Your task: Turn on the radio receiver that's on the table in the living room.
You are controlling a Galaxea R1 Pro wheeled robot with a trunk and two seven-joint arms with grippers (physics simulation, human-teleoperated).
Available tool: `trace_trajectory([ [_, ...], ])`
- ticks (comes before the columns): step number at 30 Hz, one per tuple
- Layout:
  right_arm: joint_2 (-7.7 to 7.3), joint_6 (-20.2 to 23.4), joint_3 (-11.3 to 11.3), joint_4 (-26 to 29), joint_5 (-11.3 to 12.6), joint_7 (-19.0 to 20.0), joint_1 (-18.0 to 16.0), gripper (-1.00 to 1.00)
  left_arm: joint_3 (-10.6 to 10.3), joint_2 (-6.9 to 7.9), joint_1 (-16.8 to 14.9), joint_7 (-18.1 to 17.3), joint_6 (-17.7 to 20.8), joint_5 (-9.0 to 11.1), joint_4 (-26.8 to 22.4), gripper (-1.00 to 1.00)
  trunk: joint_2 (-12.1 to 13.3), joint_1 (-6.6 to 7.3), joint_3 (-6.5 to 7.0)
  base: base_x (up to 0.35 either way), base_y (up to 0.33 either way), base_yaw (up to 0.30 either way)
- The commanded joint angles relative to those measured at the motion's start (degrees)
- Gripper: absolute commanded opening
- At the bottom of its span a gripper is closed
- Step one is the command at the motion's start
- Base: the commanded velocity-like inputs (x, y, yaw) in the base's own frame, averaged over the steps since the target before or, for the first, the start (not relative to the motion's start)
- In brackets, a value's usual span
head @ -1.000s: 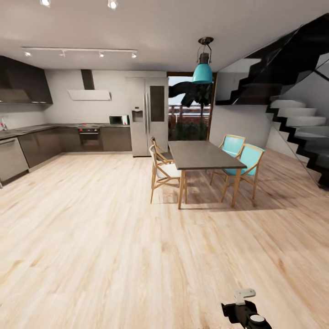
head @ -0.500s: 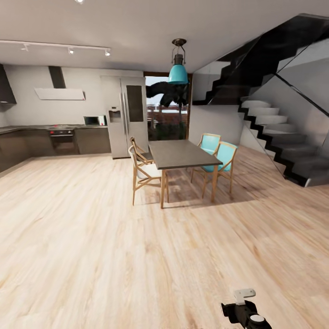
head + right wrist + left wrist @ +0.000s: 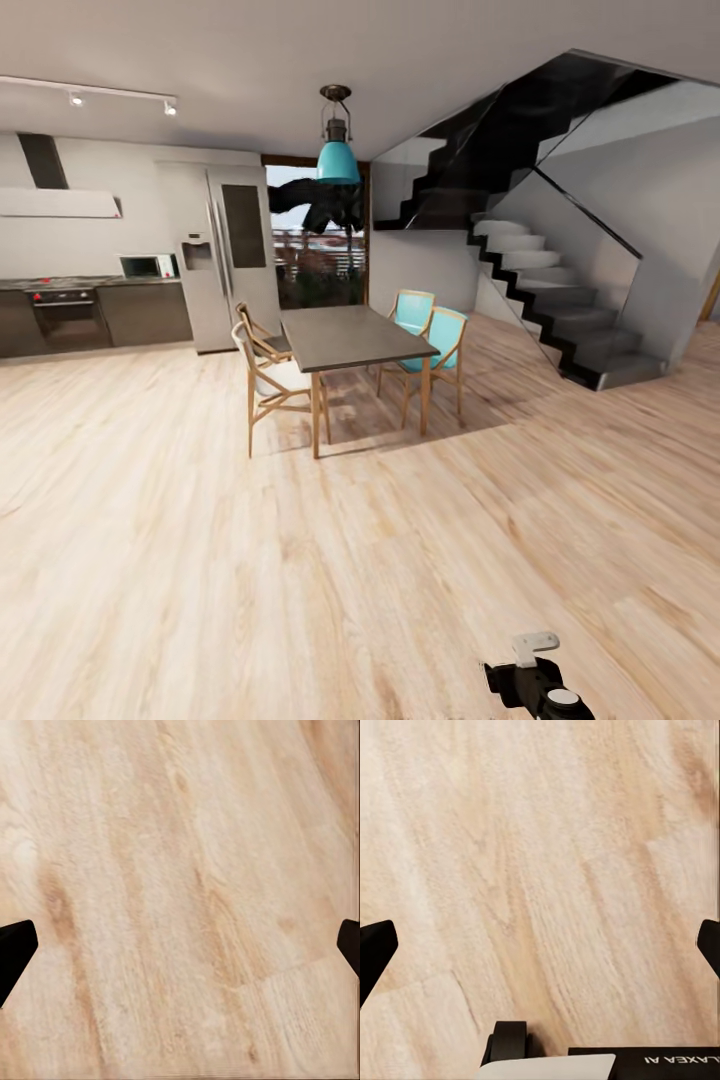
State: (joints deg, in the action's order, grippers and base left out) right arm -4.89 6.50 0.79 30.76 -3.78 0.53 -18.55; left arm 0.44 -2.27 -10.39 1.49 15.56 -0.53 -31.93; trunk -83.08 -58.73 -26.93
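Observation:
The radio receiver, the low grey table and the living room are out of view. My left gripper (image 3: 540, 952) hangs open over bare light wood floor (image 3: 547, 855), its dark fingertips (image 3: 375, 945) far apart with nothing between them. My right gripper (image 3: 180, 949) is open in the same way above the floor (image 3: 180, 870). Part of my right arm (image 3: 535, 682) pokes into the bottom of the head view.
Ahead stands a dark dining table (image 3: 350, 338) with wooden and turquoise chairs (image 3: 437, 345) under a teal lamp (image 3: 338, 160). Kitchen cabinets (image 3: 95, 315) and a fridge (image 3: 235, 255) line the left wall. A dark staircase (image 3: 560, 300) rises at right. Wide wood floor (image 3: 300, 560) lies between.
The camera has swung to the right: the dining table and kitchen have slid left in the picture and more of the staircase shows. The arm keeps its place in the view.

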Motion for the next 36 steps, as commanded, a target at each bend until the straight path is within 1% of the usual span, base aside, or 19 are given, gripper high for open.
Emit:
trace_trajectory([
  [1, -0.01, 0.00, 0.00, 0.00, 0.00, 0.00, 0.00, 1.00, 0.00, -0.01, -0.01, 0.00, 0.00, 0.00, 0.01, 1.00, 0.00, 0.00, 0.00, 0.000, 0.000, -0.297],
  [20, 0.02, 0.00, 0.00, 0.00, -0.25, 0.00, 0.00, 1.00, 0.00, 0.01, 0.01, 0.00, -0.09, 0.02, 0.03, 1.00, 0.00, 0.00, 0.00, 0.000, 0.000, -0.297],
  [21, 0.01, 0.00, 0.00, 0.00, -0.26, 0.00, 0.00, 1.00, 0.04, 0.05, -0.02, 0.00, -0.27, 0.12, -0.01, 1.00, 0.00, 0.00, 0.00, 0.000, 0.000, -0.297],
  [24, 0.01, 0.00, 0.00, 0.00, -0.26, 0.00, 0.00, 1.00, 0.14, 0.01, 0.00, 0.00, -2.50, 0.19, -0.05, 1.00, 0.00, 0.00, 0.00, 0.000, 0.000, -0.297],
  [27, 0.03, 0.00, 0.00, 0.00, -0.27, 0.00, 0.00, 1.00, 0.17, 0.00, -0.01, 0.00, -3.54, 0.18, -0.06, 1.00, 0.00, 0.00, 0.00, 0.000, 0.000, -0.297],
  [36, 0.00, 0.00, 0.00, 0.00, -0.27, 0.00, 0.00, 1.00, 0.10, -0.02, 0.01, 0.00, -3.87, 0.03, -0.06, 1.00, 0.00, 0.00, 0.00, 0.000, 0.000, -0.297],
])
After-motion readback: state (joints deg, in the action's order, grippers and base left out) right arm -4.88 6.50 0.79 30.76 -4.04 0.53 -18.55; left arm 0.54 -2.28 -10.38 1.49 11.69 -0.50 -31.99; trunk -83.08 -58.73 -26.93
